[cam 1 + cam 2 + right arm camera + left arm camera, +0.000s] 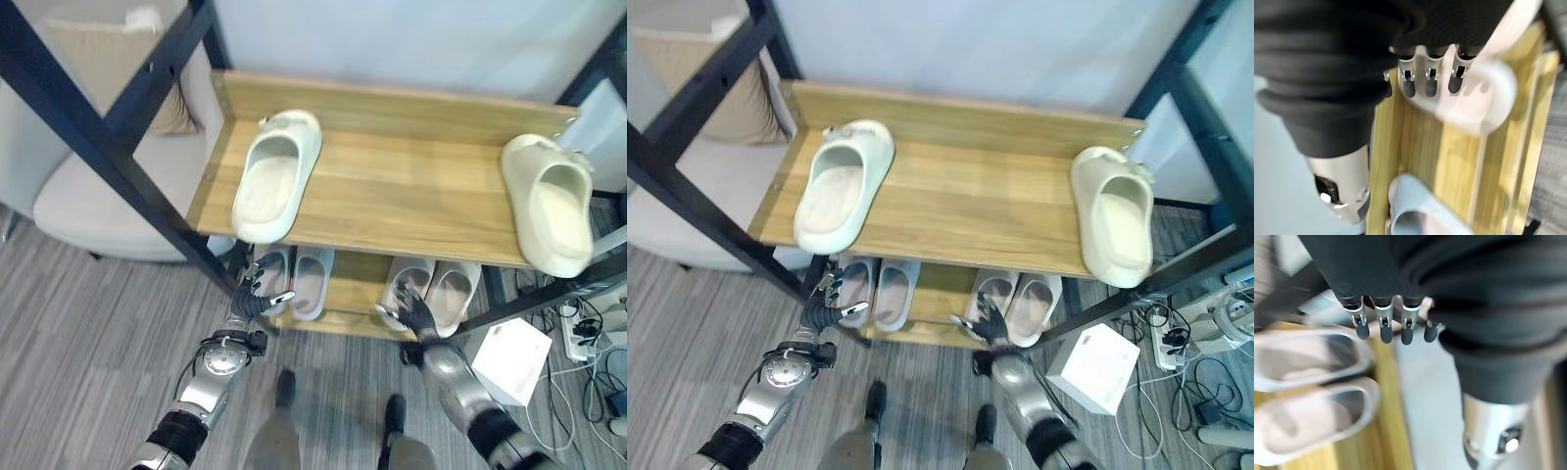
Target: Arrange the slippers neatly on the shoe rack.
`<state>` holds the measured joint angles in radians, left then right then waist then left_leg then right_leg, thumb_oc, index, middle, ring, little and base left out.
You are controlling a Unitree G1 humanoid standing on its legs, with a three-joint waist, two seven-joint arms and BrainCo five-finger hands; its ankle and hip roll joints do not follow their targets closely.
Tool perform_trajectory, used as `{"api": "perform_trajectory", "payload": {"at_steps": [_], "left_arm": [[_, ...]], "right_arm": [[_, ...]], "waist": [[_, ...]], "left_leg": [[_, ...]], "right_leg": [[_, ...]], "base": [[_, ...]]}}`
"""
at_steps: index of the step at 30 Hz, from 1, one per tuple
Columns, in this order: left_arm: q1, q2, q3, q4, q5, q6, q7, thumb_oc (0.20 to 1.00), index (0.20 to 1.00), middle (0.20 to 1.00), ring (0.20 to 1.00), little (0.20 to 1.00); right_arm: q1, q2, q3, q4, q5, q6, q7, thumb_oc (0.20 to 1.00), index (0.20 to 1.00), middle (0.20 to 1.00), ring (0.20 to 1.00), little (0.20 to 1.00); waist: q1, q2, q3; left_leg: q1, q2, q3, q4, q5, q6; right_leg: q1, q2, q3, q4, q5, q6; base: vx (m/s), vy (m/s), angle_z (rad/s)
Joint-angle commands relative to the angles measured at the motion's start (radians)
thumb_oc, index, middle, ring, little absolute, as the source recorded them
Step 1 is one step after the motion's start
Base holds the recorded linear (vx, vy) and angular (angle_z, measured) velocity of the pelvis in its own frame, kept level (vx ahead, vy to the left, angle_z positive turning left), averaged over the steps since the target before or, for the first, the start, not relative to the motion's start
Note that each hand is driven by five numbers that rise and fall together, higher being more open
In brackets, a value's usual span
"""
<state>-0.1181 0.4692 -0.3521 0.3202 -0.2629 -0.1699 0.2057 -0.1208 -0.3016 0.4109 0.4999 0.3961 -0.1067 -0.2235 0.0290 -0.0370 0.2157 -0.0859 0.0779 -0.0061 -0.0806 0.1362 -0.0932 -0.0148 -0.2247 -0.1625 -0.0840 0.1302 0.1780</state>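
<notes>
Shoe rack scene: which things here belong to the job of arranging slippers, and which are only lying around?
Belong to the job:
- shoe rack
- left cream slipper and right cream slipper, far apart on the top shelf
- grey slipper pair and pinkish slipper pair on the lower shelf
- left robot hand and right robot hand, both open

Only lying around:
- armchair with cushion
- white box
- power strip

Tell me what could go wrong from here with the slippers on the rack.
1. The right cream slipper overhangs the top shelf at its right front corner; a bump could tip it off.
2. Both hands, left hand and right hand, sit open at the lower shelf's front edge, close beside the grey pair and pink pair; lifting may catch the top shelf.
</notes>
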Motion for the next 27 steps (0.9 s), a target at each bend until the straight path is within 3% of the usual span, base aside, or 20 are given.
{"api": "perform_trajectory", "payload": {"at_steps": [1, 3, 4, 6, 12, 14, 19, 20, 21, 22, 24, 25, 26, 27], "left_arm": [[-0.044, 0.082, -0.045, -0.113, 0.001, -0.049, -0.155, 1.0, 1.0, 1.0, 1.0, 1.0], [-0.117, 0.19, -0.188, -0.226, 0.05, -0.043, -0.298, 1.0, 1.0, 1.0, 1.0, 1.0], [-0.117, 0.19, -0.19, -0.226, 0.049, -0.042, -0.298, 1.0, 1.0, 1.0, 1.0, 1.0], [-0.194, 0.201, -0.294, -0.267, 0.076, -0.041, -0.371, 1.0, 1.0, 1.0, 1.0, 1.0], [-0.353, 0.095, -0.464, -0.297, 0.059, -0.038, -0.43, 1.0, 1.0, 1.0, 1.0, 1.0], [-0.444, 0.006, -0.499, -0.315, -0.037, -0.033, -0.424, 1.0, 1.0, 1.0, 1.0, 1.0], [-0.477, -0.045, -0.439, -0.332, -0.091, -0.05, -0.361, 1.0, 1.0, 1.0, 1.0, 1.0], [-0.5, -0.067, -0.368, -0.339, -0.073, -0.08, -0.288, 1.0, 1.0, 1.0, 1.0, 1.0], [-0.499, -0.067, -0.368, -0.339, -0.073, -0.079, -0.287, 1.0, 1.0, 1.0, 1.0, 1.0], [-0.522, -0.078, -0.279, -0.34, -0.012, -0.113, -0.192, 1.0, 1.0, 1.0, 1.0, 1.0], [-0.531, -0.081, -0.247, -0.342, 0.042, -0.121, -0.148, 1.0, 1.0, 1.0, 1.0, 1.0], [-0.561, -0.057, -0.171, -0.322, 0.218, -0.134, -0.02, 1.0, 1.0, 1.0, 1.0, 1.0], [-0.561, -0.057, -0.171, -0.322, 0.218, -0.134, -0.019, 1.0, 1.0, 1.0, 1.0, 1.0], [-0.591, -0.011, -0.11, -0.282, 0.401, -0.118, 0.078, 1.0, 1.0, 1.0, 1.0, 1.0]], "right_arm": [[0.042, -0.058, -0.034, -0.138, -0.12, -0.037, 0.083, 1.0, 1.0, 1.0, 1.0, 1.0], [0.14, -0.088, -0.053, -0.12, -0.185, -0.03, 0.127, 1.0, 1.0, 1.0, 1.0, 1.0], [0.141, -0.087, -0.054, -0.12, -0.186, -0.029, 0.127, 1.0, 1.0, 1.0, 1.0, 1.0], [0.175, -0.081, -0.056, -0.077, -0.211, -0.024, 0.134, 1.0, 1.0, 1.0, 1.0, 1.0], [0.156, -0.065, -0.058, -0.012, -0.211, -0.02, 0.113, 1.0, 1.0, 1.0, 1.0, 1.0], [0.142, -0.054, -0.051, -0.01, -0.191, -0.023, 0.101, 1.0, 1.0, 1.0, 1.0, 1.0], [0.154, -0.043, -0.051, -0.019, -0.181, -0.028, 0.088, 1.0, 1.0, 1.0, 1.0, 1.0], [0.174, -0.037, -0.052, -0.037, -0.17, -0.035, 0.083, 1.0, 1.0, 1.0, 1.0, 1.0], [0.175, -0.037, -0.052, -0.037, -0.17, -0.034, 0.083, 1.0, 1.0, 1.0, 1.0, 1.0], [0.195, -0.031, -0.053, -0.048, -0.165, -0.041, 0.08, 1.0, 1.0, 1.0, 1.0, 1.0], [0.197, -0.031, -0.05, -0.05, -0.164, -0.044, 0.079, 1.0, 1.0, 1.0, 1.0, 1.0], [0.201, -0.028, -0.042, -0.047, -0.168, -0.051, 0.077, 1.0, 1.0, 1.0, 1.0, 1.0], [0.2, -0.028, -0.042, -0.047, -0.168, -0.052, 0.077, 1.0, 1.0, 1.0, 1.0, 1.0], [0.2, -0.029, -0.035, -0.045, -0.172, -0.061, 0.08, 1.0, 1.0, 1.0, 1.0, 1.0]], "waist": [[-0.025, 0.019, -0.01], [-0.061, 0.031, -0.037], [-0.058, 0.031, -0.04], [-0.088, 0.039, -0.053], [-0.13, 0.051, -0.061], [-0.157, 0.059, -0.066], [-0.162, 0.06, -0.07], [-0.161, 0.06, -0.071], [-0.161, 0.061, -0.073], [-0.155, 0.059, -0.075], [-0.154, 0.06, -0.074], [-0.15, 0.059, -0.078], [-0.15, 0.059, -0.077], [-0.147, 0.06, -0.083]], "left_leg": [[0.034, 0.053, 0.02, 0.001, -0.084, -0.028], [0.066, 0.059, 0.038, -0.004, -0.085, -0.03], [0.069, 0.06, 0.038, -0.005, -0.093, -0.031], [0.085, 0.064, 0.05, -0.006, -0.1, -0.032], [0.104, 0.066, 0.081, -0.007, -0.102, -0.028], [0.117, 0.07, 0.099, -0.007, -0.106, -0.028], [0.124, 0.074, 0.101, -0.007, -0.107, -0.029], [0.128, 0.074, 0.1, -0.007, -0.107, -0.031], [0.134, 0.075, 0.099, -0.007, -0.118, -0.033], [0.136, 0.077, 0.096, -0.007, -0.117, -0.036], [0.138, 0.078, 0.093, -0.007, -0.117, -0.038], [0.14, 0.079, 0.091, -0.007, -0.117, -0.041], [0.14, 0.079, 0.091, -0.007, -0.117, -0.041], [0.142, 0.08, 0.092, -0.007, -0.117, -0.043]], "right_leg": [[0.014, -0.011, -0.009, 0.028, -0.086, 0.039], [0.032, -0.01, 0.0, 0.021, -0.085, 0.04], [0.035, -0.01, 0.0, 0.017, -0.091, 0.041], [0.042, -0.009, 0.009, 0.021, -0.095, 0.044], [0.032, -0.002, 0.044, 0.021, -0.091, 0.043], [0.03, 0.002, 0.069, 0.018, -0.089, 0.041], [0.037, 0.004, 0.071, 0.014, -0.091, 0.038], [0.044, 0.005, 0.068, 0.013, -0.095, 0.036], [0.052, 0.006, 0.066, 0.01, -0.103, 0.037], [0.061, 0.006, 0.06, 0.008, -0.107, 0.034], [0.066, 0.008, 0.055, 0.007, -0.109, 0.033], [0.073, 0.009, 0.051, 0.006, -0.112, 0.032], [0.073, 0.009, 0.051, 0.006, -0.112, 0.032], [0.077, 0.01, 0.051, 0.004, -0.114, 0.031]], "base": [[0.11, -0.009, -0.26], [0.11, -0.003, -0.2], [0.09, 0.007, -0.1], [0.07, -0.002, -0.13], [0.0, 0.001, -0.23], [0.02, 0.001, -0.28], [0.01, -0.009, -0.12], [0.05, -0.018, 0.01], [0.07, -0.042, 0.02], [0.06, -0.037, 0.04], [0.02, -0.04, 0.05], [0.02, -0.028, 0.04], [0.04, -0.041, 0.05], [0.04, -0.017, 0.07]]}}
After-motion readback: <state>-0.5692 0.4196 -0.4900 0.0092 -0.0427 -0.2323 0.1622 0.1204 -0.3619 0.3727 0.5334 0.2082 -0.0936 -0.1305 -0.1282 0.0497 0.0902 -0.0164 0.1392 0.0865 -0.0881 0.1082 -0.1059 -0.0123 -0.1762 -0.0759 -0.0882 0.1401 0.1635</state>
